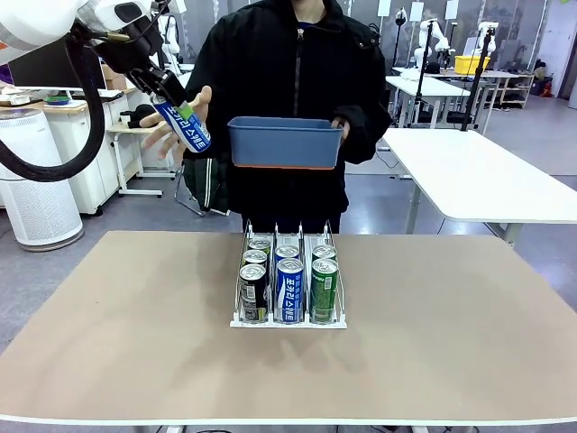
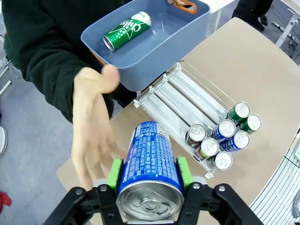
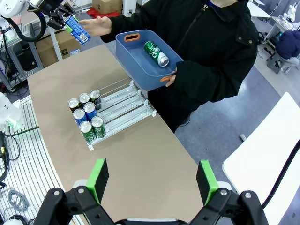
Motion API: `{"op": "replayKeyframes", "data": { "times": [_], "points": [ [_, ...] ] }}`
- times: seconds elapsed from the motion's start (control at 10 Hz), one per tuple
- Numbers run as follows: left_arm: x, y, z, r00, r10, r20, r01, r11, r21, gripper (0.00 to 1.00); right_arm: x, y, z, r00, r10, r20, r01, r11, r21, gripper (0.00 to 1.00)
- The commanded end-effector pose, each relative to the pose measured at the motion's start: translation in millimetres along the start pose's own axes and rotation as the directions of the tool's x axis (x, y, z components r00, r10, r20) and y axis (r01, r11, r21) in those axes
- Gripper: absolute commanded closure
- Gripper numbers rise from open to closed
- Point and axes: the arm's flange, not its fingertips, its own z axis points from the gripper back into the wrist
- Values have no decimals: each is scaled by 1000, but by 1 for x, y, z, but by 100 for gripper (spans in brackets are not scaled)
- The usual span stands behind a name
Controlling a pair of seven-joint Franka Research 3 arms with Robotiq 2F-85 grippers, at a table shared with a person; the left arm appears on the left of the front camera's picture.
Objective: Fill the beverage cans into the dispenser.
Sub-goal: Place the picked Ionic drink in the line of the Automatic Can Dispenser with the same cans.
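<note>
My left gripper (image 1: 176, 113) is high at the far left, shut on a blue beverage can (image 1: 189, 129) that tilts down toward the person. From the left wrist, the same blue can (image 2: 150, 161) sits between the green pads (image 2: 114, 173), with the person's open hand (image 2: 93, 136) just beside it. The dispenser (image 1: 288, 322) stands mid-table with several black, blue and green cans (image 1: 289, 278) at its near end; its far lanes (image 2: 187, 101) are bare. My right gripper (image 3: 152, 180) hangs open high above the table.
The person at the far side holds a blue tub (image 1: 284, 144) at chest height over the table's far edge. One green can (image 2: 126, 30) lies on its side in it. A white table (image 1: 478, 180) stands at back right.
</note>
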Motion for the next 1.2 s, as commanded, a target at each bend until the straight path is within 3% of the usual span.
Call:
{"op": "replayKeyframes", "data": {
  "times": [0.0,1.0,1.1],
  "points": [
    [-1,2,2,1000,5,5,-5,1000,5,62,0,1,0,1000,1,1,-1,1000,2,0],
    [-1,2,2,1000,5,5,-5,1000,5,62,0,1,0,1000,1,1,-1,1000,2,0],
    [0,0,0,1000,0,0,0,1000,0,43,0,1,0,1000,1,1,-1,1000,2,0]
  ]
}}
